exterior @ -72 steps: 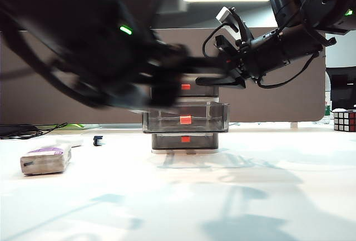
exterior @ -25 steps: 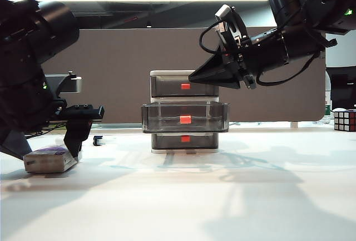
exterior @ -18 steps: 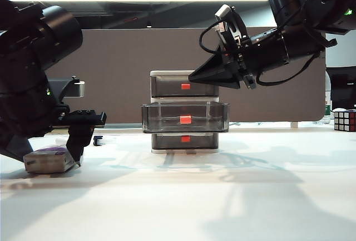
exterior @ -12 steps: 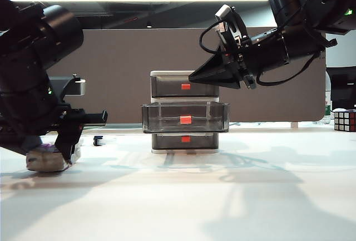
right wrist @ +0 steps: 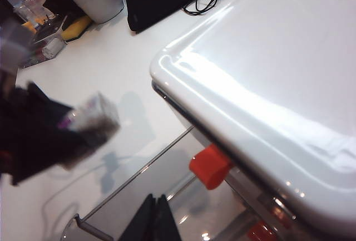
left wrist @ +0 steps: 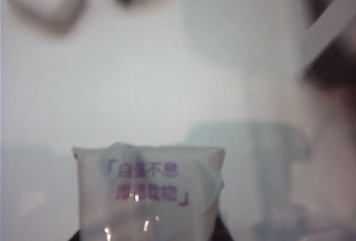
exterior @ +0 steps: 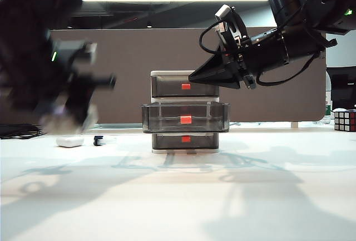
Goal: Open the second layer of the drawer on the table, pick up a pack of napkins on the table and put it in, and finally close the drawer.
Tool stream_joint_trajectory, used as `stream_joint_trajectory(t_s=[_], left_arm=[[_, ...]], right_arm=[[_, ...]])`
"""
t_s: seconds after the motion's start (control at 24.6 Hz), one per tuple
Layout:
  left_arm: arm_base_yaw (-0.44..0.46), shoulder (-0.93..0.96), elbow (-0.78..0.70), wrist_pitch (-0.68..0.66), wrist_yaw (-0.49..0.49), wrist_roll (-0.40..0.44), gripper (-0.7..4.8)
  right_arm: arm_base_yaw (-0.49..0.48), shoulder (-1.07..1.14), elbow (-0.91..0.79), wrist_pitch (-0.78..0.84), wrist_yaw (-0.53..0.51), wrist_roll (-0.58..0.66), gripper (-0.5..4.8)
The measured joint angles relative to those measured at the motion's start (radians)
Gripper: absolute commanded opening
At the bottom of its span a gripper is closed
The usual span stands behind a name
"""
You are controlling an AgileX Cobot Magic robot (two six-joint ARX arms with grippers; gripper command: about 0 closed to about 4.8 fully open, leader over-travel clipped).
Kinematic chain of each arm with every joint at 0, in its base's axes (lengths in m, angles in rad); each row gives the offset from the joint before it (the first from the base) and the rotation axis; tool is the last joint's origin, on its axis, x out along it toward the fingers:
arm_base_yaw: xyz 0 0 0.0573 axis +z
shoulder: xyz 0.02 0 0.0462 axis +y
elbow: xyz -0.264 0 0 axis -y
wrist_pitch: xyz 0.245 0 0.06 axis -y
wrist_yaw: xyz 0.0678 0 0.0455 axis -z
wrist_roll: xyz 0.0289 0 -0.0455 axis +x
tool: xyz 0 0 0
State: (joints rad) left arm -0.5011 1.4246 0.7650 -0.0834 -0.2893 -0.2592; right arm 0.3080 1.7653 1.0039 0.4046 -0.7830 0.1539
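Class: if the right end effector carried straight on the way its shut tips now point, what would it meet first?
Probably the drawer's top tier: the right end effector points leftward, level with the drawer's top tier, apparently in front of it, though depth is unclear.

Small white rounded case (exterior: 69, 141) sitting at the back left, a tiny dark object (exterior: 98, 140) just beside it. Rubik's cube (exterior: 344, 121) far right. Black cables (exterior: 19, 132) far left.
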Motion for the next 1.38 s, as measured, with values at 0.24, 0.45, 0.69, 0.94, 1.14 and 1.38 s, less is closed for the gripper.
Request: stream_joint_trajectory(t_s=[0.24,0.45,0.69,0.94,1.14,1.38], left_arm=[[-0.042,-0.032,0.127,0.011,0.113,0.136,1.56],[-0.079,-0.032,0.193,0.038,0.255,0.216,1.56],[-0.122,0.052,0.200,0.136,0.354,0.229,1.89],[-0.185,0.183,0.279,0.135,0.356,0.231,1.89],[-0.196,0.257,0.339,0.140,0.331,0.233,1.89],[-0.196,0.311,0.354,0.132,0.313,0.233,3.15]], right_arm=[[0.000,-0.001,0.003,0.000,-0.036,0.000,-0.05],[-0.008,-0.089,0.003,-0.006,-0.041,-0.005,-0.05],[-0.036,-0.229,0.004,0.000,-0.013,-0.020,-0.05],[-0.039,-0.247,0.003,-0.031,-0.013,-0.023,-0.05],[-0.038,-0.248,0.003,-0.077,-0.013,-0.041,-0.05],[-0.038,-0.248,0.003,-0.093,-0.013,-0.059,-0.05]])
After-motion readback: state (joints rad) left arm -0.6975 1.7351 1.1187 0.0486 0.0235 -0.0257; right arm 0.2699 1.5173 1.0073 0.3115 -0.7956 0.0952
